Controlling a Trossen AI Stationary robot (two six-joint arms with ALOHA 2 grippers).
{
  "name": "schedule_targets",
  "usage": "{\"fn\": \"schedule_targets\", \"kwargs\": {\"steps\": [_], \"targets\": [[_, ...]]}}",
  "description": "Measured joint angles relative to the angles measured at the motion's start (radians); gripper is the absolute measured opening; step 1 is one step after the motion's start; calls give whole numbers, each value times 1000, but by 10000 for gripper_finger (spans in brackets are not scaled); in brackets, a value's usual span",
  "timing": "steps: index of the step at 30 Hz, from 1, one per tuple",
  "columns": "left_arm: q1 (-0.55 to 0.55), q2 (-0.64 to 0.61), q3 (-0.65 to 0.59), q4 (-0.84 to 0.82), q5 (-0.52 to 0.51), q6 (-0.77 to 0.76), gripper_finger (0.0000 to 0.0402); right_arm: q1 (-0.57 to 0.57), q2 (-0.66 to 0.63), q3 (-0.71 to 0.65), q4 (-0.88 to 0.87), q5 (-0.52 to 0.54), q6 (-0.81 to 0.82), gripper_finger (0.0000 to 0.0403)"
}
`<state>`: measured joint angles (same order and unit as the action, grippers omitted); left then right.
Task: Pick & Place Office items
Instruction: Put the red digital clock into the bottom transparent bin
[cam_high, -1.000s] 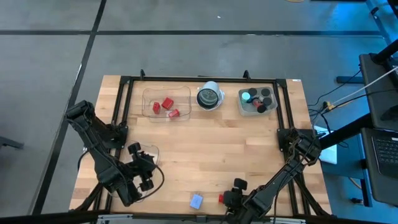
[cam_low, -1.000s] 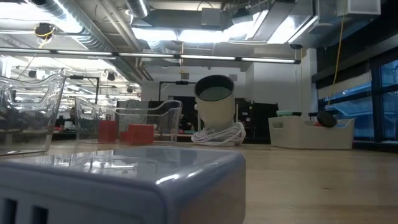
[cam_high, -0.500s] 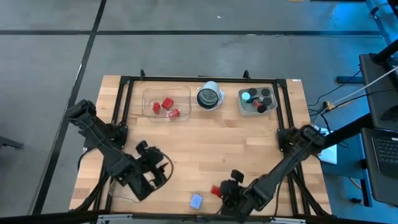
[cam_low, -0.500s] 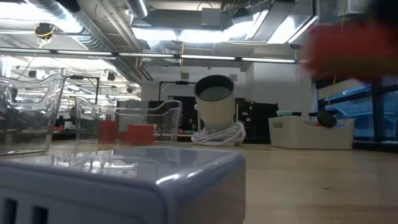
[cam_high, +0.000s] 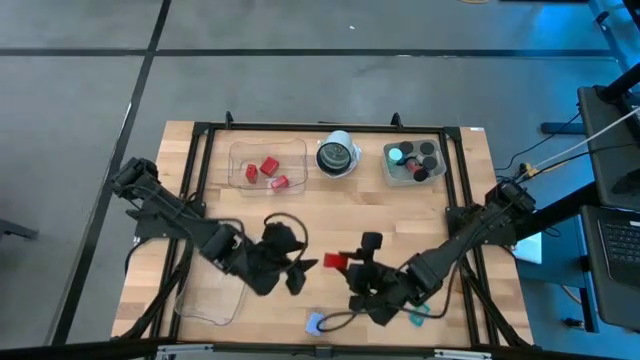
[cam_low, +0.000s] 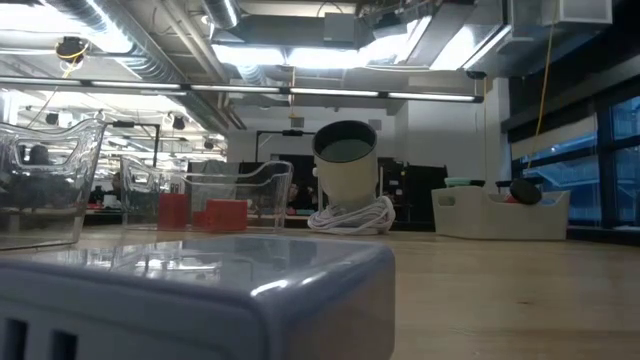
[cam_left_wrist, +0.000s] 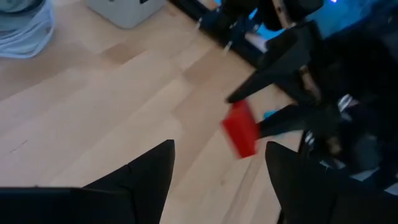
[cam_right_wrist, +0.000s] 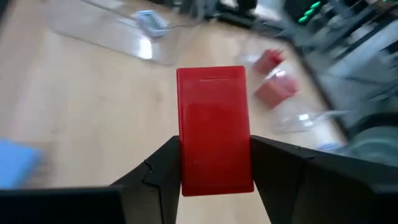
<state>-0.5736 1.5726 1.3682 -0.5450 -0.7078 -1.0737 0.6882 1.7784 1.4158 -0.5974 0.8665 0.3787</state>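
Wooden table top (cam_high: 390, 225) inside a black frame, grey floor around it, some kind of open lab ceiling behind in the low view. The right gripper (cam_high: 345, 263) sits over the middle of the table, pinched shut on a red block (cam_high: 334, 262), so this looks like the carry step: the piece is up off the wood and on its way somewhere. The left gripper (cam_high: 300, 272) is just beside it, fingers spread wide and empty, pointed at that same block, so it might be a handover, hard to say. If the block goes with the other red blocks (cam_high: 273, 174) in the clear tray (cam_high: 240, 152) at the far edge, the next move needs a long reach across the table and a release only once it's inside the walls.

The right wrist view is the one that shows the grip closest up: red block (cam_right_wrist: 214, 129) upright between both fingers. The low view misses both arms completely, just the tray, a white-rimmed round thing (cam_low: 346, 168) and a pale-blue rectangle (cam_low: 190, 295) up close.
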Motion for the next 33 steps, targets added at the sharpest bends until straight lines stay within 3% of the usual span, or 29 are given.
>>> {"fn": "schedule_targets", "kwargs": {"steps": [7,20,33], "targets": [[99,0,0,23,38,18,248,-50,-2,0,-1,45,-132,160],[225,0,0,49,307,102,238,-125,-2,0,1,60,-233,159],[291,0,0,44,428,155,170,-136,-2,0,22,61,-268,159]]}}
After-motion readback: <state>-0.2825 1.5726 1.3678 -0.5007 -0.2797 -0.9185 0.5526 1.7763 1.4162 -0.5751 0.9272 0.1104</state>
